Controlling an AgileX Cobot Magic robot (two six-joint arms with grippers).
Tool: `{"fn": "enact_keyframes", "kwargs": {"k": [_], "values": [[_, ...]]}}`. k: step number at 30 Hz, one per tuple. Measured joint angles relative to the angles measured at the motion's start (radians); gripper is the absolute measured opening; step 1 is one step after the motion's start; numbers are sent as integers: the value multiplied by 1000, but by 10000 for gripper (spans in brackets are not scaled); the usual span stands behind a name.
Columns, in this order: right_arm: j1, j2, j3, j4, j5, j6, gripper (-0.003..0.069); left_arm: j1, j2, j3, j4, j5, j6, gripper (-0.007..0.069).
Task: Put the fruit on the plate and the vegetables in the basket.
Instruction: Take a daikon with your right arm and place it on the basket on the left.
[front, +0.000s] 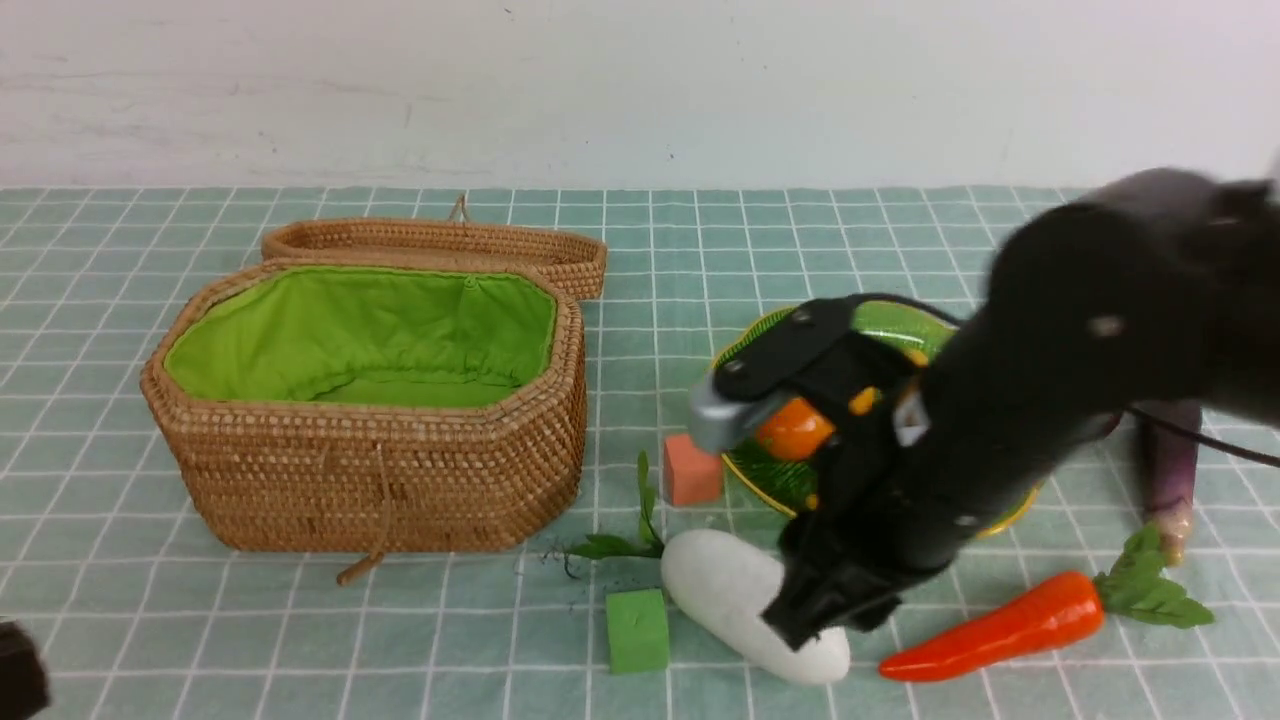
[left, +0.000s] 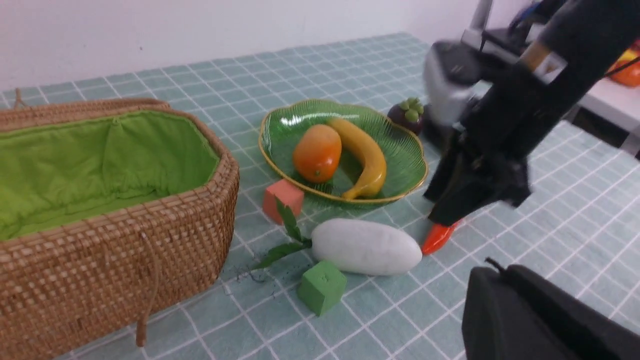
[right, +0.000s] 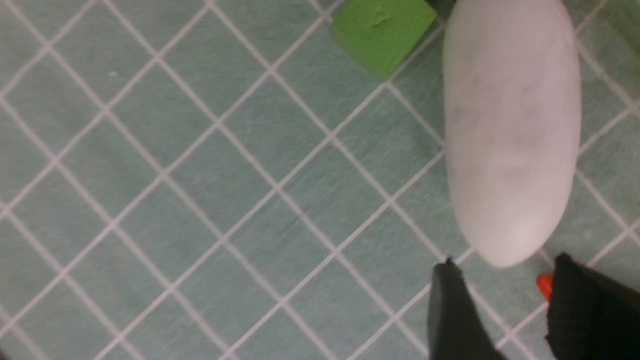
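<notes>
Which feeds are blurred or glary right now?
Front view: right arm motion-smeared, basket crisp. Left wrist view: glare streak on the plate, right arm smeared too. Right wrist view: radish soft, grid lines slightly streaked.

mango (left: 317, 152), banana (left: 365, 155) on plate (left: 280, 125) | mangosteen (left: 406, 116) beside plate | radish (left: 367, 246), carrot (front: 1010, 625), eggplant (front: 1170, 460) outside open basket (front: 380, 470)

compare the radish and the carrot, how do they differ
The radish is white and plump; the carrot is orange-red, slimmer and tapers to a point. The radish's leaves point toward the basket, the carrot's away from it. Both lie flat on the checked cloth, outside the basket.
</notes>
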Motion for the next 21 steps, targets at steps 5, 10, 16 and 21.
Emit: {"fn": "enact_keyframes", "kwargs": {"k": [5, 10, 16, 21], "values": [[0, 162, -81, -57, -38, 1, 642, 0, -47, 0, 0, 25, -53, -13], [1, 269, -152, -77, -58, 13, 662, 0, -23, 1, -3, 75, -70, -13], [1, 361, -161, -100, -59, 15, 556, 0, 18, 4, -32, 108, -73, -13], [3, 388, -162, -92, -49, -9, 475, 0, 19, 4, -35, 115, -73, -13]]}}
